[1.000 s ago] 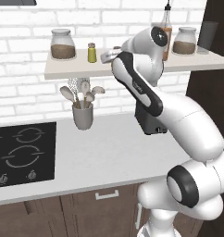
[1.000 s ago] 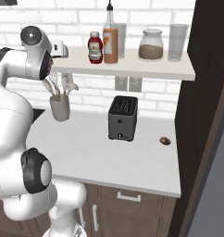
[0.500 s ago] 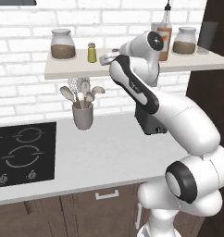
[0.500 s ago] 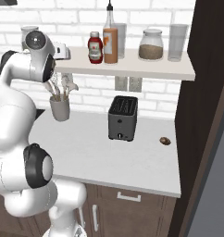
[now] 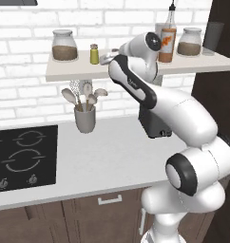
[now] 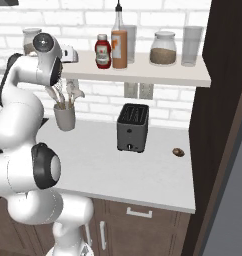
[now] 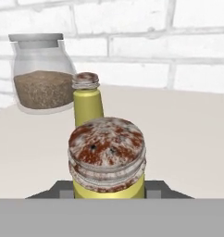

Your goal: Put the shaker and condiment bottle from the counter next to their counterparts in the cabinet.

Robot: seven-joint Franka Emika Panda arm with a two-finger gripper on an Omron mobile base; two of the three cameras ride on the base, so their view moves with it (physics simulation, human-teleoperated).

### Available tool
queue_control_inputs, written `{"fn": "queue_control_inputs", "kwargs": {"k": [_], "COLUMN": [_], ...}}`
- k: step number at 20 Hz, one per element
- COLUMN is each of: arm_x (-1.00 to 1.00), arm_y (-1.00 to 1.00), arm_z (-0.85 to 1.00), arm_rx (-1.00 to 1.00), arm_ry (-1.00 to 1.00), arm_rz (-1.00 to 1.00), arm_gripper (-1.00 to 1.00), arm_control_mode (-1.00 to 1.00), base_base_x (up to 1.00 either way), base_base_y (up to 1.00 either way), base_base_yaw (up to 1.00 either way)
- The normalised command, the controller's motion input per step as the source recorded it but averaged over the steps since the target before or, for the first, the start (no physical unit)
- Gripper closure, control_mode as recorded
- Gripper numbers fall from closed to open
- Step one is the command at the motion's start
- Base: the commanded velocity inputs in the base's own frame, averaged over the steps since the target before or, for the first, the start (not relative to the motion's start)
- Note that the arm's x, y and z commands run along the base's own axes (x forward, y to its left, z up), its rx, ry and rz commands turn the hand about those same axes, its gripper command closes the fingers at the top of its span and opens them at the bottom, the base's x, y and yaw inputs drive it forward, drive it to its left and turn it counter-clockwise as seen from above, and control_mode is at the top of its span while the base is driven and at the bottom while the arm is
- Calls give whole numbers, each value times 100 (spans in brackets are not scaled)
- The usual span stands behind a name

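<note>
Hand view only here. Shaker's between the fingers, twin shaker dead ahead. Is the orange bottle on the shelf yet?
Observer: Yes. In the right base view the condiment bottle stands on the cabinet, right beside the ketchup bottle.
Operator: Where's the hand with the shaker?
Observer: In the left base view the gripper is at shelf level, close beside the yellow-green shaker.
Operator: What's on the counter?
Observer: A toaster, a utensil holder, and a small brown thing too small to identify.
</note>
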Motion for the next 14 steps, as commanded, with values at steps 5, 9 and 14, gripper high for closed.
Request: {"fn": "queue_control_inputs", "kwargs": {"k": [5, 9, 14], "arm_x": [33, 31, 35], "arm_y": [6, 3, 2], "arm_z": [0, -2, -8], "arm_rx": [0, 0, 0], "arm_ry": [0, 0, 0], "arm_rz": [2, 1, 0], "arm_gripper": [100, 100, 100], "arm_control_mode": [-100, -100, -100], "base_base_x": [0, 0, 0], "base_base_y": [0, 0, 0], "base_base_yaw": [0, 0, 0]}}
